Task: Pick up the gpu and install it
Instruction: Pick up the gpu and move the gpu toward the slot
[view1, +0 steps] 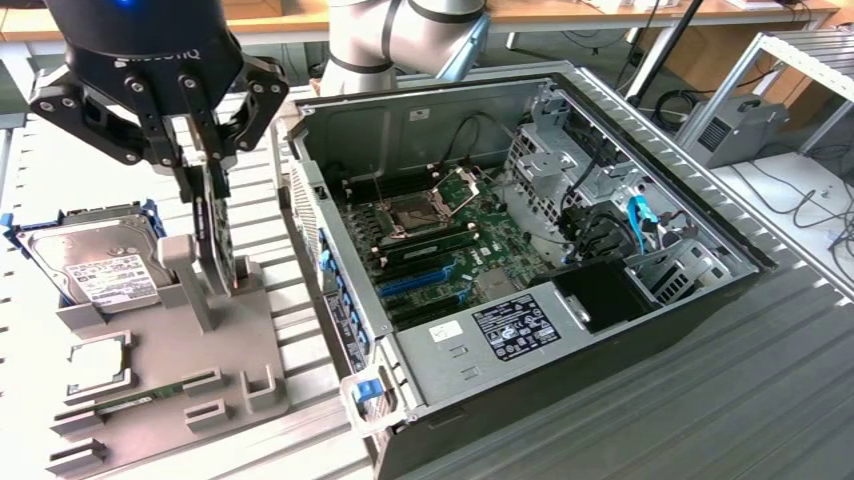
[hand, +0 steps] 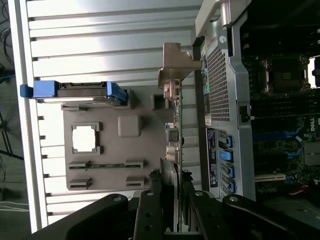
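exterior view: the gripper (view1: 207, 165) is clamped on the top edge of the gpu (view1: 214, 235), which stands on edge in a grey holder tray (view1: 160, 345), left of the open computer case (view1: 441, 400) and right of the hard drive (view1: 100, 265). wrist view: the card runs edge-on between the fingers, with its metal bracket (hand: 172, 67) at the end away from them. judged light, stiff and fragile; best held by the board edges, clear of fan and contacts.

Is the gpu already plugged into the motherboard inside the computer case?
No, the gpu stands on edge over the grey parts tray beside the case, clamped between the fingers.
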